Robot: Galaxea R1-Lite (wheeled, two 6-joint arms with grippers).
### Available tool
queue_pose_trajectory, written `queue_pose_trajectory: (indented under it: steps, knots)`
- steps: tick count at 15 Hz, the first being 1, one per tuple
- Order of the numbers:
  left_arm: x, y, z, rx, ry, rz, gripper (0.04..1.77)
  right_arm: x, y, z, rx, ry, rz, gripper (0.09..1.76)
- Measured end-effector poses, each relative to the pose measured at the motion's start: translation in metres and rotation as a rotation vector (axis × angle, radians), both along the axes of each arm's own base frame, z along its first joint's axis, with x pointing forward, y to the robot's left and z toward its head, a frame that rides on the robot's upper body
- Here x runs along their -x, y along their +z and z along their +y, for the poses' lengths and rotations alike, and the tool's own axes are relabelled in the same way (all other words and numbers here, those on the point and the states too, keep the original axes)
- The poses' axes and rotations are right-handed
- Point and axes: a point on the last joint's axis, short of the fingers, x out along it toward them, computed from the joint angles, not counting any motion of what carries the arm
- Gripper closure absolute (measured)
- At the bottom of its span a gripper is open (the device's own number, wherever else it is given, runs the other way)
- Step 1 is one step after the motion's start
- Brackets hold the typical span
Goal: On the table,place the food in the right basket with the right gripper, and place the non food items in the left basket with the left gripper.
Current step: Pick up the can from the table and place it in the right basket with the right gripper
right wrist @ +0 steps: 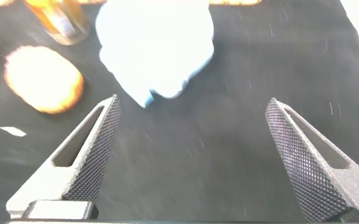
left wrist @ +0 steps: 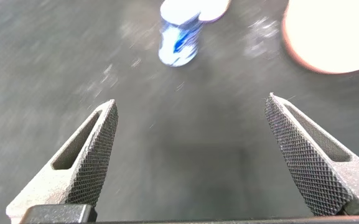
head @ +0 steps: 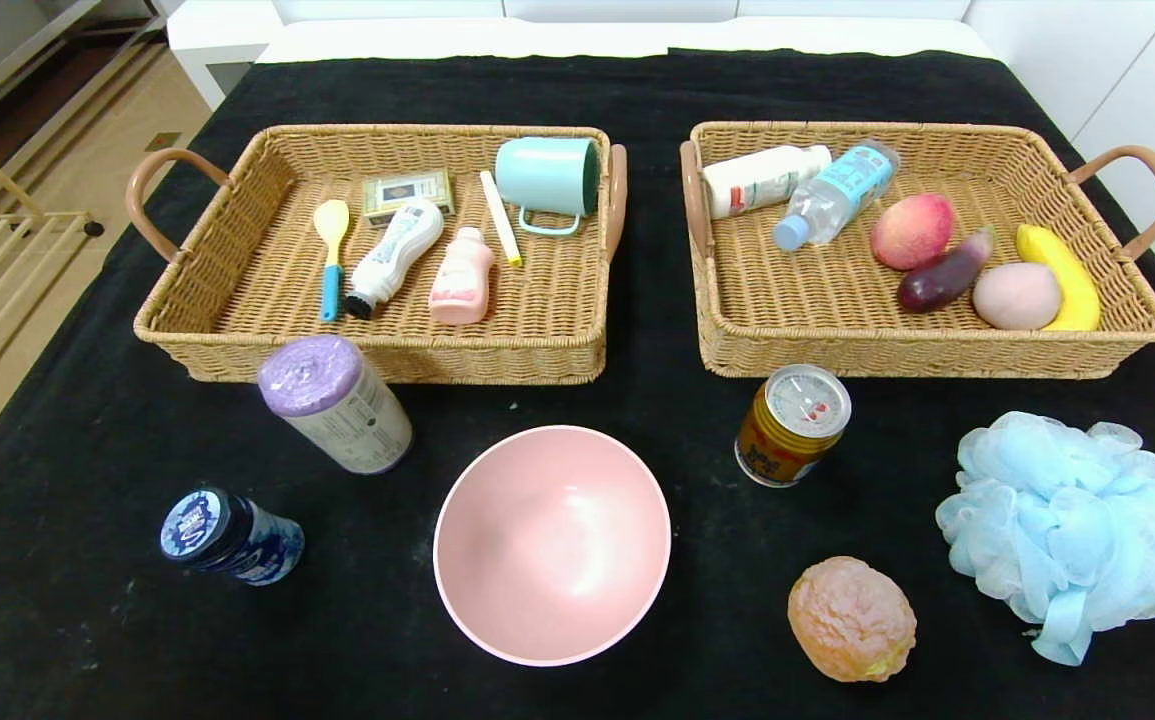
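Note:
On the black table (head: 657, 410) in the head view stand a gold-and-red can (head: 792, 425), an orange-brown bun (head: 851, 619) and a dark blue jar (head: 232, 537). A purple-capped white canister (head: 337, 402), a pink bowl (head: 551, 543) and a light blue pouf (head: 1072, 525) also lie there. Neither arm shows in the head view. My left gripper (left wrist: 191, 112) is open over bare cloth, with the jar (left wrist: 179, 34) and the bowl (left wrist: 331, 34) ahead of it. My right gripper (right wrist: 191, 112) is open too, the pouf (right wrist: 157, 43), bun (right wrist: 42, 81) and can (right wrist: 61, 22) lying beyond it.
Two wicker baskets sit at the back. The left basket (head: 237, 300) holds a mint cup, bottles, a spatula and a small box. The right basket (head: 837, 310) holds bottles, a peach, an eggplant, a banana and a pink egg-shaped item. The floor drops away at left.

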Motion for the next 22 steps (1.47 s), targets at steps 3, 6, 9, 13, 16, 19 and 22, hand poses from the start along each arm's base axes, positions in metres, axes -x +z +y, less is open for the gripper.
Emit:
queue_pose_trajectory:
  steps: [3,6,9,13,16,19,22]
  knots:
    - [-0.007,0.040,-0.001,0.005,-0.124,-0.025,0.09,-0.007,0.042,0.001,0.009,0.056,-0.023,0.14]
    - [-0.028,0.078,-0.003,0.003,-0.250,-0.011,0.09,-0.029,0.084,0.004,0.028,0.162,-0.008,0.14]
    - [-0.059,0.120,-0.010,0.000,-0.397,0.012,0.09,-0.058,0.125,0.007,0.062,0.276,0.013,0.14]
    - [-0.106,0.154,-0.033,-0.010,-0.571,0.081,0.09,-0.098,0.153,0.023,0.061,0.383,0.071,0.14]
    - [-0.136,0.160,-0.052,-0.040,-0.638,0.139,0.09,-0.133,0.157,0.045,0.063,0.410,0.099,0.14]
    - [-0.154,0.156,-0.063,-0.073,-0.654,0.180,0.09,-0.151,0.151,0.056,0.075,0.423,0.152,0.14]
    - [-0.161,0.150,-0.064,-0.079,-0.639,0.214,0.09,-0.157,0.147,0.060,0.081,0.430,0.180,0.14]
